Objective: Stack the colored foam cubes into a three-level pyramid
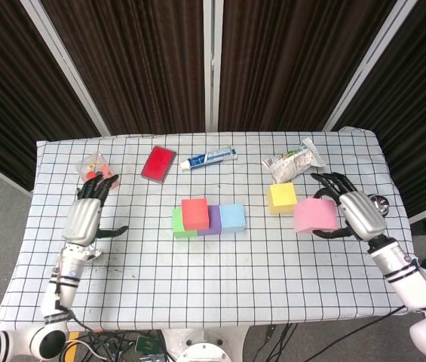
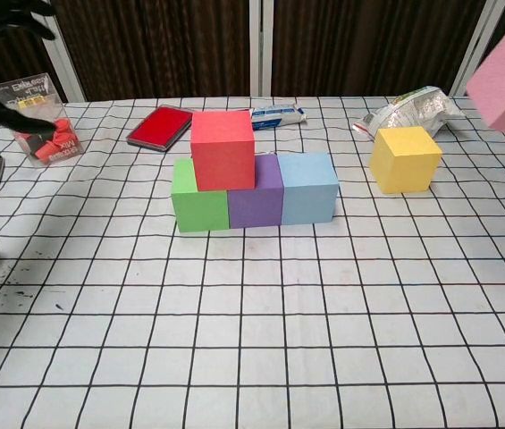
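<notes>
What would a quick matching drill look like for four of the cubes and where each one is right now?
Things:
1. red cube
2. pink cube
3. yellow cube
4. green cube

Places:
A. alone on the cloth, near the snack bag
B. held in the right hand
C. left end of the bottom row
D. second level, over the green and purple cube seam

Pairs: 1-D, 2-B, 3-A, 4-C
</notes>
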Robot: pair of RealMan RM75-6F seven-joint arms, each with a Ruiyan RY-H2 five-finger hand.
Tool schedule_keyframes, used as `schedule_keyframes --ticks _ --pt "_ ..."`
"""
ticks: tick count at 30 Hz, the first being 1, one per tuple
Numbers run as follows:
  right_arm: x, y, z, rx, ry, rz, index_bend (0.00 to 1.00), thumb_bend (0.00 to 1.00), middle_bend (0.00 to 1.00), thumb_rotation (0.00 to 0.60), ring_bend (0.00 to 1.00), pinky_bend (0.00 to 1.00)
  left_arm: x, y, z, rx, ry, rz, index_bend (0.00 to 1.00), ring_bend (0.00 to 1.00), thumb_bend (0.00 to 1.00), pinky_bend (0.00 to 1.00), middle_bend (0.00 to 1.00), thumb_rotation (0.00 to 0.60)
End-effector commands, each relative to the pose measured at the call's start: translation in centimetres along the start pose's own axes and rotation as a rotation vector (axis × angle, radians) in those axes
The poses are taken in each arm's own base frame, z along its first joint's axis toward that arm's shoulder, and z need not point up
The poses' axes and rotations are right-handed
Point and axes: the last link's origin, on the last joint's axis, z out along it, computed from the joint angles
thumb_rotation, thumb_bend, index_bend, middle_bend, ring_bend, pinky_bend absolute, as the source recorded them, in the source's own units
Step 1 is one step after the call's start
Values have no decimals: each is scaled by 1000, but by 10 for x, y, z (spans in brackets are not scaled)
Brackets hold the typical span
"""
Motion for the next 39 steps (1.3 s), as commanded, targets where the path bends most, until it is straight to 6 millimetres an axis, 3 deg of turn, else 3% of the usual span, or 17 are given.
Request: schedule_keyframes --ticks 1,5,13,24,39 --pt "-2 -21 42 74 -155 -12 0 98 511 600 80 0 15 -41 -26 40 37 19 79 0 0 58 114 600" --pt "-15 -34 66 114 -198 -35 0 100 522 600 92 0 18 -60 -41 55 56 17 78 0 0 58 114 600" --pt "-35 -51 92 168 -205 -184 0 101 522 600 94 0 21 -84 -59 79 76 -38 78 0 0 59 114 600" --pt "-65 -82 117 161 -155 -194 0 98 521 600 94 0 20 -95 -69 49 42 -82 77 0 0 59 114 600" --pt "-97 -106 146 111 -203 -203 0 99 521 600 94 0 15 -106 -96 12 19 -111 77 0 0 59 119 600"
